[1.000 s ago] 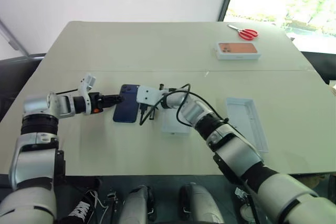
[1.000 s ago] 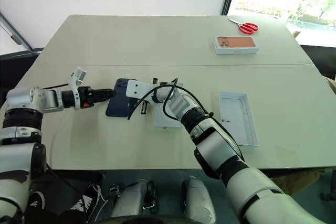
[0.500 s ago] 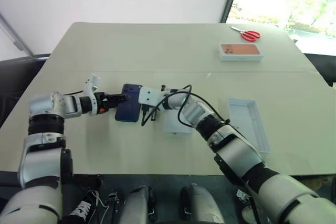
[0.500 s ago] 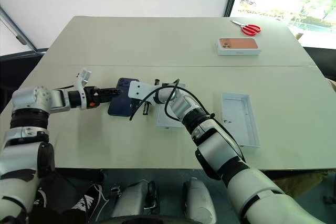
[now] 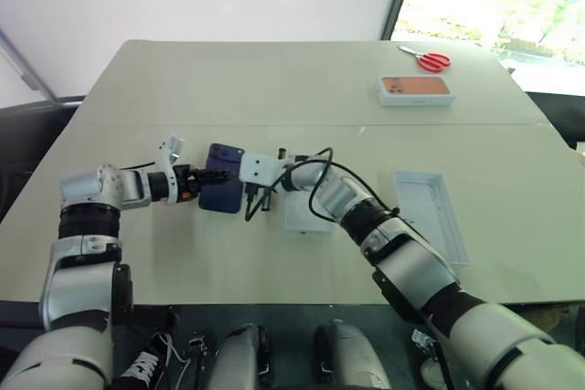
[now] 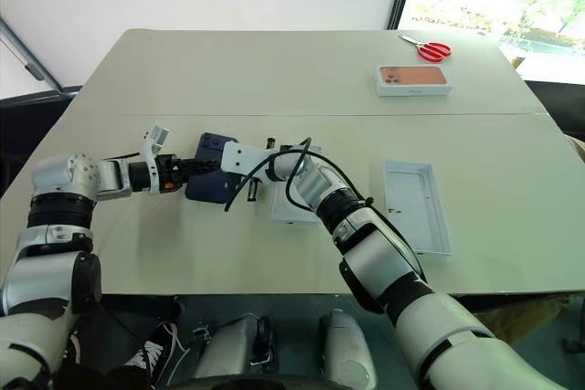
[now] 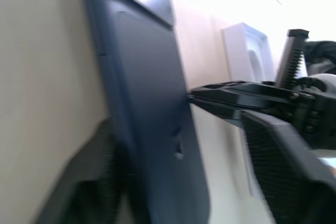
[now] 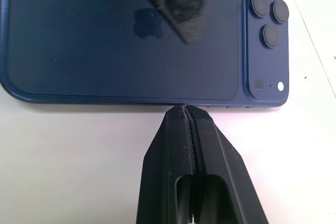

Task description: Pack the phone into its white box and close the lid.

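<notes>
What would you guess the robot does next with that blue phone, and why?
Probably pinch it with the left gripper and lift. One finger is under the phone, the other above, and the shut right gripper braces the opposite edge. The white box waits alongside.

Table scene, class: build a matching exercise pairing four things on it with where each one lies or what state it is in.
Things:
1. phone
2. scissors
3. lid
4. right gripper

States or places:
A. lying open side up, near the table's right edge
B. fingers shut, tips at the phone's long edge
C. far right corner of the table
D. back up, between the two grippers

Pairs: 1-D, 2-C, 3-A, 4-B
</notes>
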Robot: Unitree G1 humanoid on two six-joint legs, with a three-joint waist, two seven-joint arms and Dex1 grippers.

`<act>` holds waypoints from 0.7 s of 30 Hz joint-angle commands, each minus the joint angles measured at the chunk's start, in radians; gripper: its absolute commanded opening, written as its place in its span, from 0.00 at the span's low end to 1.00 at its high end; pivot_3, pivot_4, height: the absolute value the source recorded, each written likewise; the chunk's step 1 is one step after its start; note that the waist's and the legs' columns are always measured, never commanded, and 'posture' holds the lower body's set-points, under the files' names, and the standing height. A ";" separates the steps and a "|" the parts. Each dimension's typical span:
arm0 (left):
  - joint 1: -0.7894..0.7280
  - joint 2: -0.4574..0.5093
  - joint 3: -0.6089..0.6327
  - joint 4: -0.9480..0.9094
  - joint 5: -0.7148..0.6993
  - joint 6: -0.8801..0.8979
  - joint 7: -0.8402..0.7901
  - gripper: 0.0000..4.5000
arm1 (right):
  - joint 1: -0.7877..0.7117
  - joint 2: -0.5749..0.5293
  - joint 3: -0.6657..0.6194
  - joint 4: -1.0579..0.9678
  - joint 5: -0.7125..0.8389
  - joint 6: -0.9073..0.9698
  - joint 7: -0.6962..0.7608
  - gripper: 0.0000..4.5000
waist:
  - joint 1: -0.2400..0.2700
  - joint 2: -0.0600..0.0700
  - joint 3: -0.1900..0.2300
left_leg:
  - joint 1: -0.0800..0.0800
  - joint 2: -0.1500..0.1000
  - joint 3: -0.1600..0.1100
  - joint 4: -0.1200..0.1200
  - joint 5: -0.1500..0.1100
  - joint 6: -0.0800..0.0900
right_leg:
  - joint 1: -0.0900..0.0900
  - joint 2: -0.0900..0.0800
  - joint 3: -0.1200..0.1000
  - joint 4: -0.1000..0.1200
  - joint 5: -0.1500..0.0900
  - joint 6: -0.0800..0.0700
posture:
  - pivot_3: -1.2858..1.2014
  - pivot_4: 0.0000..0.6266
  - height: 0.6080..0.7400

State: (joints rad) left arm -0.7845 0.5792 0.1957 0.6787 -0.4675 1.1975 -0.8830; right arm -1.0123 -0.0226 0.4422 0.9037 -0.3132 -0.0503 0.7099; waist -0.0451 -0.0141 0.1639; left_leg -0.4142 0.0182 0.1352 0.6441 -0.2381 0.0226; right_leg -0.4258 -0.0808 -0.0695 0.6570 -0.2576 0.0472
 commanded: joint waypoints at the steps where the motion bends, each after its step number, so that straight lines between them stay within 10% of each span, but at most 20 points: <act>1: 0.058 -0.023 -0.041 0.036 0.017 0.043 0.019 0.22 | -0.019 0.001 -0.007 -0.030 -0.002 -0.016 -0.007 0.00 | 0.001 0.000 0.000 | 0.000 0.000 0.000 -0.001 0.000 0.000 | 0.000 0.000 0.000 0.000 0.000 0.000 | 0.52 0.24 1.00; 3: 0.065 -0.023 -0.033 0.036 0.009 0.046 0.026 0.04 | -0.016 -0.003 -0.005 -0.029 -0.006 -0.017 -0.009 0.00 | 0.000 -0.001 0.000 | 0.000 0.000 0.000 -0.001 0.000 0.000 | 0.000 0.000 0.000 0.000 0.000 0.000 | 0.52 0.24 1.00; 21: 0.171 -0.045 0.086 -0.133 -0.129 0.140 0.058 0.02 | 0.025 0.001 -0.074 -0.128 0.080 0.018 0.025 0.00 | -0.003 0.000 -0.001 | 0.001 0.000 0.000 -0.003 0.000 0.000 | 0.000 -0.001 0.000 -0.001 0.000 0.000 | 0.52 0.24 1.00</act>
State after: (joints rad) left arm -0.6655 0.5517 0.3028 0.5390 -0.6054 1.2865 -0.8634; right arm -0.9821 -0.0281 0.4215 0.8581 -0.2982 -0.0320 0.7194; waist -0.0476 -0.0138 0.1629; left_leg -0.4128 0.0178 0.1355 0.6404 -0.2383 0.0226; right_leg -0.4257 -0.0817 -0.0695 0.6554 -0.2576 0.0471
